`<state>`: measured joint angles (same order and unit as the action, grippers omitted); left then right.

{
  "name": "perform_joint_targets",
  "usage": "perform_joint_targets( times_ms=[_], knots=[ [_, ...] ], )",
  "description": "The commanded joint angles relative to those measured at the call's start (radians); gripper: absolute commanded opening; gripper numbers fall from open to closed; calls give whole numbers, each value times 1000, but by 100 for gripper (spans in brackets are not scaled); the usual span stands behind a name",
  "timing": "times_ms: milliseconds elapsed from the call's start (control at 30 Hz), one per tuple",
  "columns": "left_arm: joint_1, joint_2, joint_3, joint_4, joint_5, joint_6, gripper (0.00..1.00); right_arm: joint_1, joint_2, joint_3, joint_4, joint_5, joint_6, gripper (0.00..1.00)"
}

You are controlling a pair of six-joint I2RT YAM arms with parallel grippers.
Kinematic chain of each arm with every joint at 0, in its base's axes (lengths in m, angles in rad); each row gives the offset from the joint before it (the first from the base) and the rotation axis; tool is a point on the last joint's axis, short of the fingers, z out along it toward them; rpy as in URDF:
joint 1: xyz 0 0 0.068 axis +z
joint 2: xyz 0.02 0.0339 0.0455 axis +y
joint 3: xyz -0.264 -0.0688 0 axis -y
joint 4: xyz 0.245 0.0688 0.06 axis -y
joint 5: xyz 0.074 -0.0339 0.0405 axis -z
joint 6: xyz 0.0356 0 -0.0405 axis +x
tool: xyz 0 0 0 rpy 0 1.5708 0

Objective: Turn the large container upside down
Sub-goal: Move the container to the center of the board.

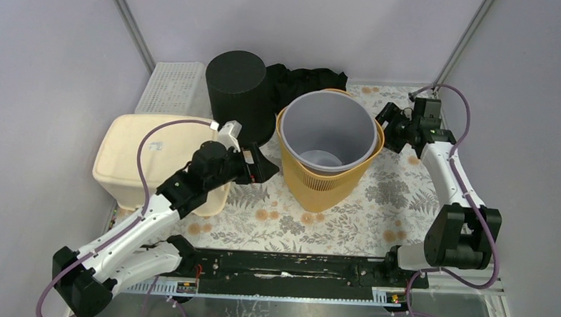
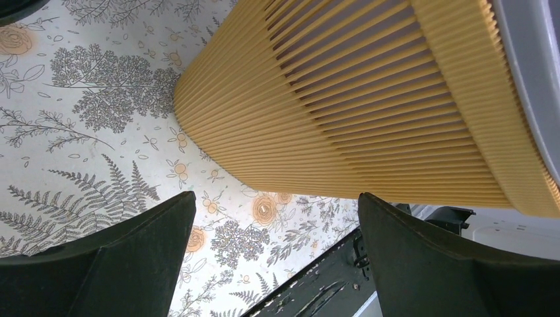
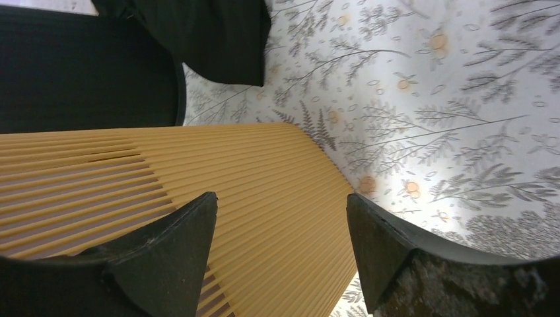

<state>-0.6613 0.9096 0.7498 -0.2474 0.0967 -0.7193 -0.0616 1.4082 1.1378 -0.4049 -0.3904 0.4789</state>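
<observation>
The large container (image 1: 319, 185), a yellow slatted bin, stands upright mid-table with one grey liner (image 1: 329, 125) nested inside; the liner looks empty. Three other containers sit to its left and behind: a black ribbed bin (image 1: 238, 92), a cream lidded box (image 1: 131, 159) and a white perforated crate (image 1: 172, 88). The left gripper (image 1: 265, 167) gapes wide beside its left wall, holding nothing. The right gripper (image 1: 387, 127) has its jaws apart at the right rim, clamping nothing.

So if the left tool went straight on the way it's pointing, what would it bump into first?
Most likely the ribbed side of the yellow slatted bin. It fills the space ahead between the fingers of the open left tool. The pictures don't clearly show how near it is.
</observation>
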Motion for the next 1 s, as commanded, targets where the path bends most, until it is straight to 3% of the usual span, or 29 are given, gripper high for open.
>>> perform_joint_targets(
  times_ms=[0,300,967],
  knots=[
    [-6,-26,26,-26,-24,6,100,50,20,-4,69,-74,34,79],
    [-6,-75,6,-62,-60,2,100,148,82,39,95,-57,58,78],
    [-6,-83,12,-66,-58,4,100,212,134,64,94,-65,53,78]
  ],
)
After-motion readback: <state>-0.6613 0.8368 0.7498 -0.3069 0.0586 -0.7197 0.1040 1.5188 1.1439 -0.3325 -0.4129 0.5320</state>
